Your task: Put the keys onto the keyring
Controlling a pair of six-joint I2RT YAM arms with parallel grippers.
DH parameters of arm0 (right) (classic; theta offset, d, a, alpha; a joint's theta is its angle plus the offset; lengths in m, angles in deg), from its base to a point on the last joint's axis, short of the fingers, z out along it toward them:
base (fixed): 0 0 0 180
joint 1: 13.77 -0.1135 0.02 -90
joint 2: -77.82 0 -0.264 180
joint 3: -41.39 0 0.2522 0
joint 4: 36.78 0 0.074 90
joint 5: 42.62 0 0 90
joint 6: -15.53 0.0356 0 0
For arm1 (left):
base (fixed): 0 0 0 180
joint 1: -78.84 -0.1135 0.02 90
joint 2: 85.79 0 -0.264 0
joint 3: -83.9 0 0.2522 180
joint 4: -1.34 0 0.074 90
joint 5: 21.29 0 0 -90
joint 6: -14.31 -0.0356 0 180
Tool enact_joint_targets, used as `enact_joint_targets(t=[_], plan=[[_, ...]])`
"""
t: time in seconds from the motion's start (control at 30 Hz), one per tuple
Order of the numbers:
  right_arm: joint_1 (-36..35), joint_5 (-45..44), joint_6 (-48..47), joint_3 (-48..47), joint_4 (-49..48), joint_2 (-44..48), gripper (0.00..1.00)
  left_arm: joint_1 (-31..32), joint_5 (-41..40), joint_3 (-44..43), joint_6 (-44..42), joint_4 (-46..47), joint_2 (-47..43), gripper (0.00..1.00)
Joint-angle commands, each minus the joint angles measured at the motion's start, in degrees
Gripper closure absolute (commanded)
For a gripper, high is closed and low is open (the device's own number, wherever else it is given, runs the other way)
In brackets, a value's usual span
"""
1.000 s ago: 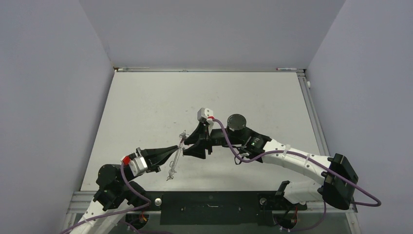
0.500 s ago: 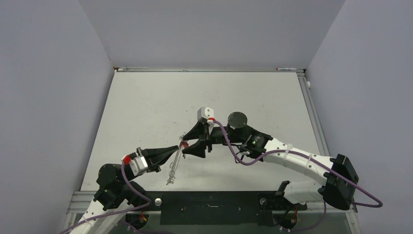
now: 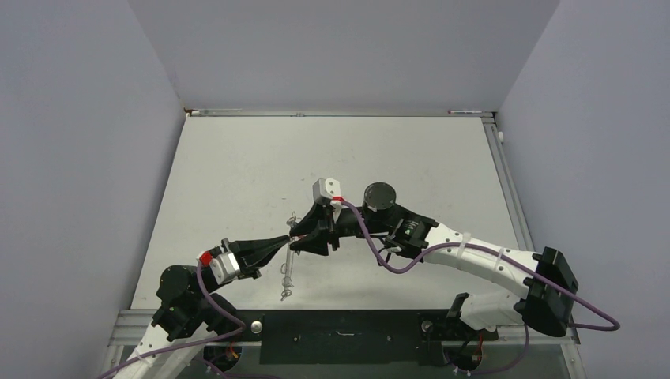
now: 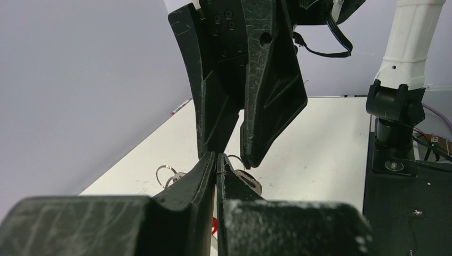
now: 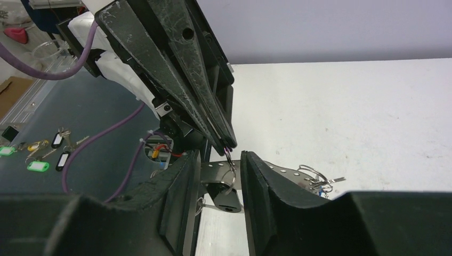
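Keyring (image 3: 287, 268) hung pinched in left gripper (image 3: 286, 242), fingers pressed together, prob. to steady its wire; right gripper (image 5: 219, 160), fingers spread, straddled its top, gripping nothing apparently. Loose keys (image 5: 314, 178) lay on dark surface beyond the table.

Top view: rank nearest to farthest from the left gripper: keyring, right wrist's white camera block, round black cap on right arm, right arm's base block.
1. keyring, pinched at the tips of the left gripper.
2. white camera block, up and right.
3. round black cap, farther right.
4. base block, far right, near edge.
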Motion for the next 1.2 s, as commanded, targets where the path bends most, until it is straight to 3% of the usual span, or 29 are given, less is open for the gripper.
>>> enact_joint_targets(t=[0.0, 0.5, 0.8, 0.9, 1.17], plan=[[-1.48, 1.76, -2.48, -3.42, -1.14, -1.46, 0.66, -0.27, -0.87, -2.81, 0.59, 3.02, -0.39, 1.0], [-1.99, -2.06, -5.75, -3.49, 3.89, -1.35, 0.69, -0.26, -1.52, -2.81, 0.63, 2.93, -0.77, 1.0], [-1.99, -2.22, -5.08, -2.57, 3.2, -0.96, 0.83, -0.26, -1.68, -2.81, 0.63, 2.91, -0.75, 1.0], [-2.01, -2.26, -5.16, -2.52, 3.09, -1.03, 0.94, -0.32, -1.79, -2.81, 0.59, 2.84, -0.63, 1.0], [-3.47, -4.3, -7.44, -0.36, 1.12, 1.0, 0.95, -0.43, -2.19, -2.81, 0.64, 2.76, -0.66, 1.0]])
